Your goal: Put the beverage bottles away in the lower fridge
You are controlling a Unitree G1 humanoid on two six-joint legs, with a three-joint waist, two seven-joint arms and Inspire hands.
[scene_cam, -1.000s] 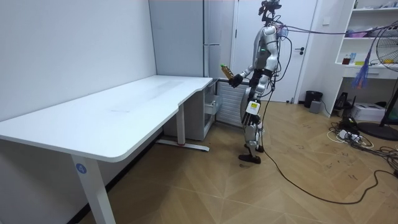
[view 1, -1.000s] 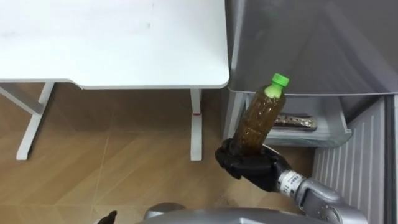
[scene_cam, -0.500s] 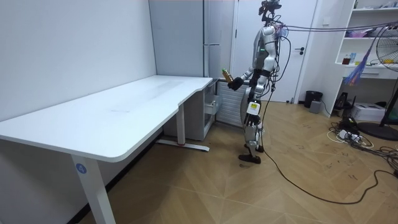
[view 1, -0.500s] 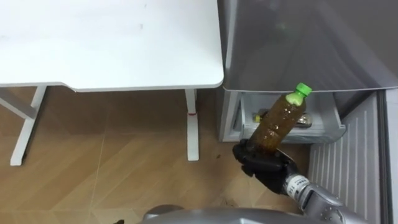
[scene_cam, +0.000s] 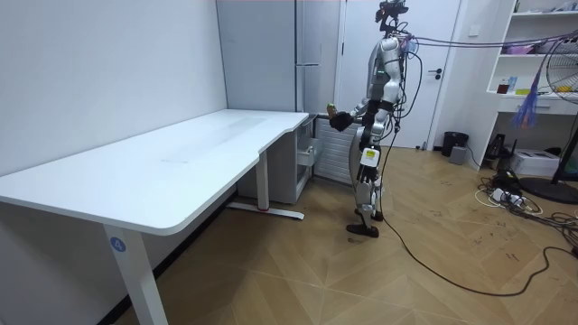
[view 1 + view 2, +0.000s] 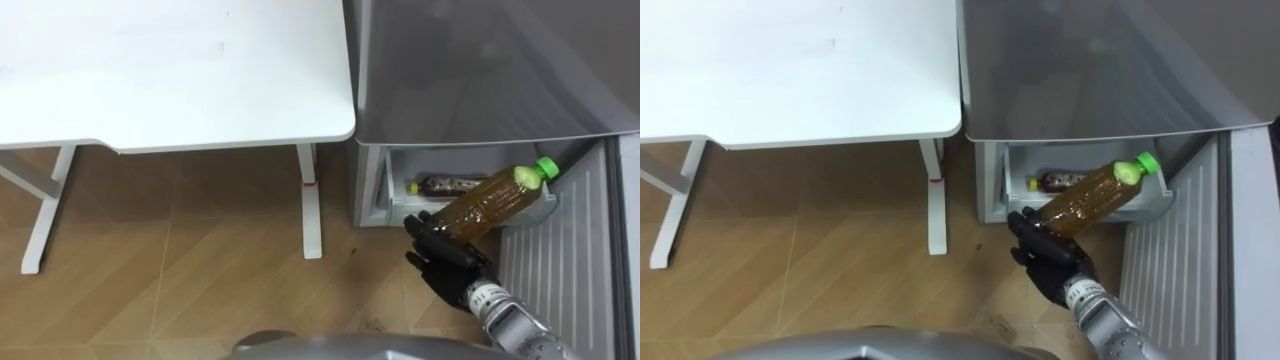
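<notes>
A brown drink bottle (image 6: 492,203) with a green cap (image 6: 546,167) is in my right hand (image 6: 446,258), whose fingers curl round its lower half. The bottle leans to the right, its cap over the front right corner of the open lower fridge drawer (image 6: 398,207). In the right eye view the same bottle (image 6: 1087,203) is above my right hand (image 6: 1046,258). A second dark bottle (image 6: 448,185) lies on its side inside the drawer. In the room view I stand facing the grey fridge (image 5: 318,99), right hand (image 5: 340,118) held out, left hand (image 5: 364,155) low at my side.
The fridge's grey top (image 6: 480,70) overhangs the drawer. Its open door (image 6: 560,270) with ribbed lining stands at the right. A white desk (image 6: 170,70) lies to my left, one leg (image 6: 312,200) close to the fridge. Wooden floor (image 6: 200,280) stretches below.
The bottle has tipped from nearly upright to leaning right, and my right hand has carried it right and forward to the drawer. The view has shifted a little.
</notes>
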